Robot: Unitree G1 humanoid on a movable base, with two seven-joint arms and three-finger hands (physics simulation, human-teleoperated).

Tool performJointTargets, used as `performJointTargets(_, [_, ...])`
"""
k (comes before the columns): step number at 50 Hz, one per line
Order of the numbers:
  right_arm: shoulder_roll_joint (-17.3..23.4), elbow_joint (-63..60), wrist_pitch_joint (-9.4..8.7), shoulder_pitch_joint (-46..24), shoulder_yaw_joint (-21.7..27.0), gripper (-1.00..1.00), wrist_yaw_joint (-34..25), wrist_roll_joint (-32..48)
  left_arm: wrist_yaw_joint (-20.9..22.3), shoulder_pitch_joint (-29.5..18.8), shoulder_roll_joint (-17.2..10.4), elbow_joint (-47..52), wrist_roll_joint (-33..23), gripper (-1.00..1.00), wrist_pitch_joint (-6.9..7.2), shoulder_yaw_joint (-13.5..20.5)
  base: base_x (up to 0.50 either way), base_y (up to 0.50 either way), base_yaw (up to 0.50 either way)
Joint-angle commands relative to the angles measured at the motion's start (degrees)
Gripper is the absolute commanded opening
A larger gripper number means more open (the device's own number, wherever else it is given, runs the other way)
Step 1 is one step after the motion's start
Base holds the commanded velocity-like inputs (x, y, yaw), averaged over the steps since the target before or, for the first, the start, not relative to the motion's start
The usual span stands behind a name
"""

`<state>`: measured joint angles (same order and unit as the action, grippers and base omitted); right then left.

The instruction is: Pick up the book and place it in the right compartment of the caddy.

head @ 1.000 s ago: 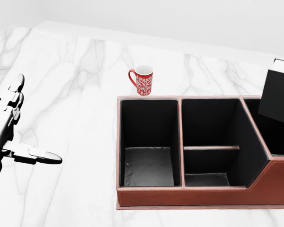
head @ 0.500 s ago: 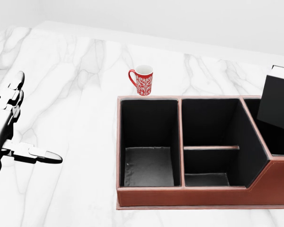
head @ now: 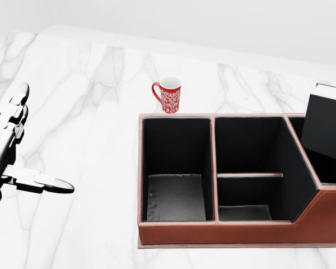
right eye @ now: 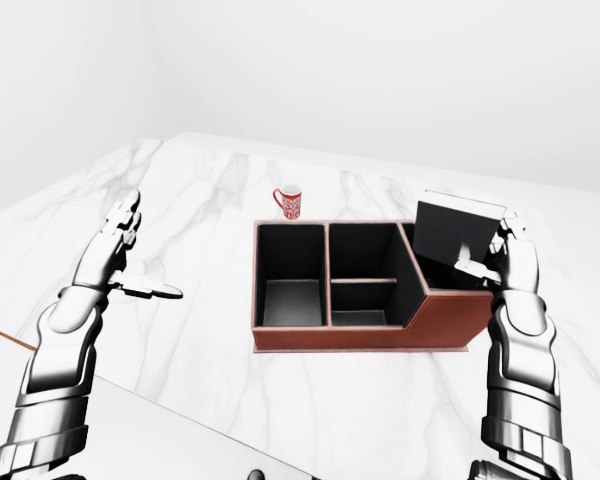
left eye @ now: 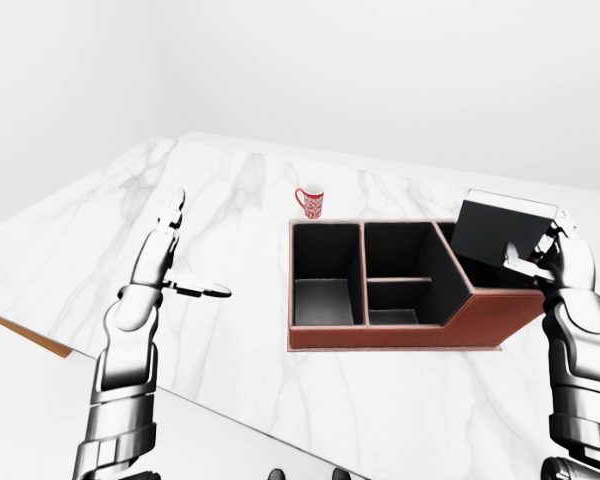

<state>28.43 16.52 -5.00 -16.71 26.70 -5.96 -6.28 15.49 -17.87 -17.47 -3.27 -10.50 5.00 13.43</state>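
1. Black-covered, with a white edge of pages showing along its top, the book (right eye: 458, 232) is tilted and gripped in the right hand (right eye: 508, 262), whose fingers close round its lower right corner.
2. The book hangs over the right compartment of the caddy (head: 229, 231) — its lower part dips inside the compartment's walls, though whether it touches the bottom cannot be told.
3. The caddy is reddish-brown outside and black inside; it stands on the white marble worktop (head: 89, 101), with a tall compartment at the left, a middle one split by a low divider, and the right one behind a slanted wall.
4. A red mug (head: 169, 94) with a white pattern stands upright on the worktop just beyond the caddy's upper-left corner in the head view, its handle turned to the left.
5. The left hand (left eye: 175, 262) is held over the worktop well to the left of the caddy — fingers spread, thumb pointing right, holding nothing.
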Motion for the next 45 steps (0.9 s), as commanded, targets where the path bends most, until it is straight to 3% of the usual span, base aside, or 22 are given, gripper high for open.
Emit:
performJointTargets(1, [-0.2,-6.7,0.00,0.7,0.8,-1.00,0.9,-4.1,0.0,-0.4,0.2,-0.7,2.9,1.00,0.00,0.8,0.00,0.00,0.00])
performJointTargets(45, [0.7,-2.5,0.00,1.3,1.7,-1.00,0.7,-4.3,0.3,-0.1,0.3,1.0,2.7,1.00,0.00,0.8,0.00,0.00,0.00])
